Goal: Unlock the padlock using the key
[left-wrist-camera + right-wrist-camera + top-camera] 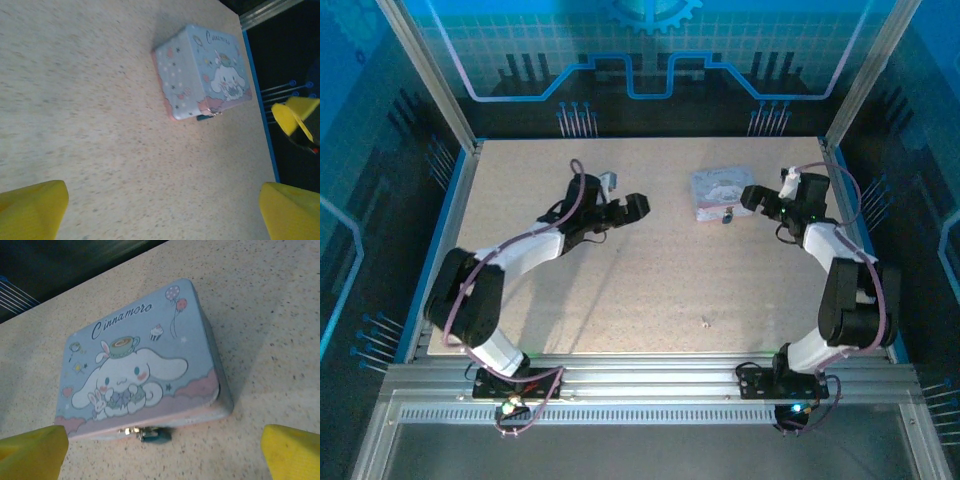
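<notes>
The padlock (156, 434) is a tiny dark teal lock hanging on the front clasp of a pastel blue cartoon tin box (140, 355); it also shows as the padlock (728, 215) and the padlock (205, 117). The key (704, 322) is a small grey speck lying alone on the table, nearer the front. My right gripper (160, 455) stands open above the box's right edge, nothing between its yellow fingers (292, 452). My left gripper (160, 215) is open too, over bare table left of the box (205, 75).
The tin box (720, 190) sits at the back right of the speckled table (620, 290). Blue-edged metal frame posts border both sides. The right gripper's yellow fingers (295, 117) appear beyond the box in the left wrist view.
</notes>
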Tool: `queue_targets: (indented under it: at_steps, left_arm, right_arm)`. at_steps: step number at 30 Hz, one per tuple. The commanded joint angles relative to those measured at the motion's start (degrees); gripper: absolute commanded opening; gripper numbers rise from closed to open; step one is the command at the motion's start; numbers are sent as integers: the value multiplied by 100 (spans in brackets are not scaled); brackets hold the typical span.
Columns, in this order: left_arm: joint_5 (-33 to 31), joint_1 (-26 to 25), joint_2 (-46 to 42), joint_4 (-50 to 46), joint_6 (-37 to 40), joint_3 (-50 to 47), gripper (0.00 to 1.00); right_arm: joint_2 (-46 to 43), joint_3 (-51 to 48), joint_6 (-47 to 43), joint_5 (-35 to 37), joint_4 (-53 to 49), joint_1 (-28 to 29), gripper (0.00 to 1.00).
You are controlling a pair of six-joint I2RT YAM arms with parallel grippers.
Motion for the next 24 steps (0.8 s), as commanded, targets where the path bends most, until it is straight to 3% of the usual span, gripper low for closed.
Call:
queue_targets:
  at_steps: [1, 13, 24]
  left_arm:
    - [340, -195, 535, 355, -276, 476, 99]
    - [521, -583, 2424, 635, -603, 2173, 95]
    - [723, -616, 3389, 692, -800, 3132, 92]
  right_arm:
    - [501, 515, 71, -488, -23, -112, 100]
    - [2004, 1790, -31, -1016, -331, -143, 100]
    - [2743, 2631, -356, -1590, -801, -150, 100]
